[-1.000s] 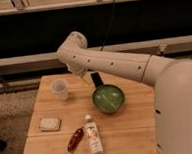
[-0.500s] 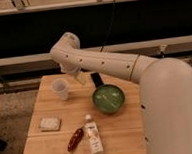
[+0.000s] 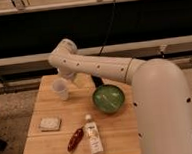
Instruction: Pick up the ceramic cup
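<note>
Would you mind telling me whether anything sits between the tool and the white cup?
Nothing visible does. The tool hangs above and behind the cup, near the table's far edge. The green pan sits off to one side and the bottle lies nearer the front, both clear of that gap.

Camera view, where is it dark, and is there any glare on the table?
Camera view: the background beyond the wooden table is dark; its top is evenly lit, no glare; the green pan has a faint sheen; the claw hangs just above the ceramic cup.

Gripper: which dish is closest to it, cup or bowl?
The ceramic cup, small and white, sits just below the gripper; the bigger green bowl is farther away.
</note>
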